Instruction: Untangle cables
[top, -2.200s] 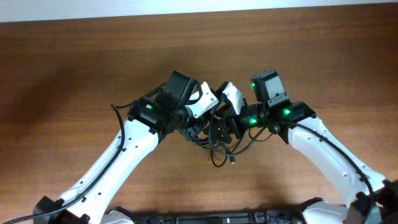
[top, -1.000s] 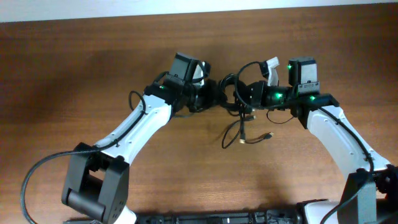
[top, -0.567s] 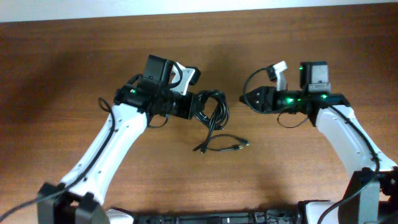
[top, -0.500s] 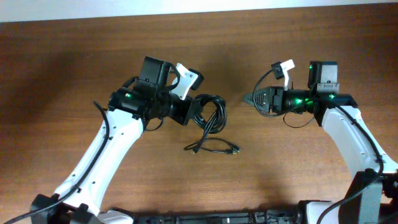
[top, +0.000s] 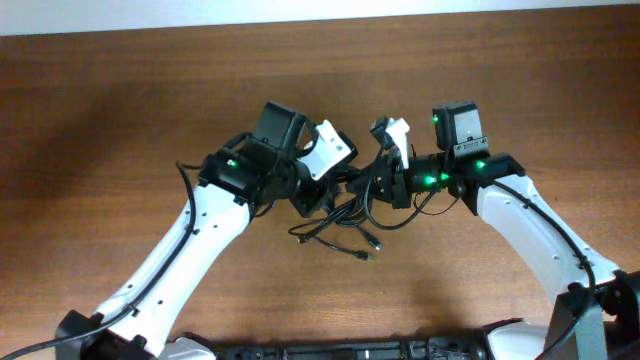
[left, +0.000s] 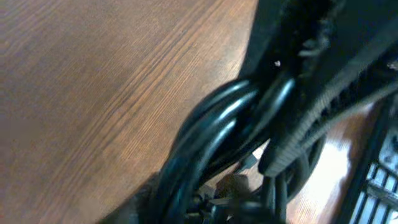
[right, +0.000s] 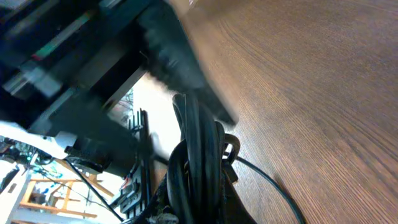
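Brown wood-grain table (top: 120, 120) fills the overhead view, with both white arms reaching in from the near edge and meeting near its centre. The left gripper (top: 312, 198) and the right gripper (top: 372, 186) face each other, close together, with the cables (top: 345, 212) between them. The cables form one dark knotted bundle at the grippers. Several loops hang below it onto the wood, and thin tails run out toward the near edge, one ending in a small plug (top: 368, 256). In the left wrist view, a twisted group of black strands (left: 211, 130) runs up between a dark finger and a ribbed pad (left: 323, 102). The jaws are partly open around the strands, so the left gripper is judged not clamped on the cables. In the right wrist view, the strands (right: 198, 149) rise together to a dark finger (right: 180, 56) and meet it. The opposing finger is not distinguishable, so I cannot tell whether the right gripper is closed or apart.
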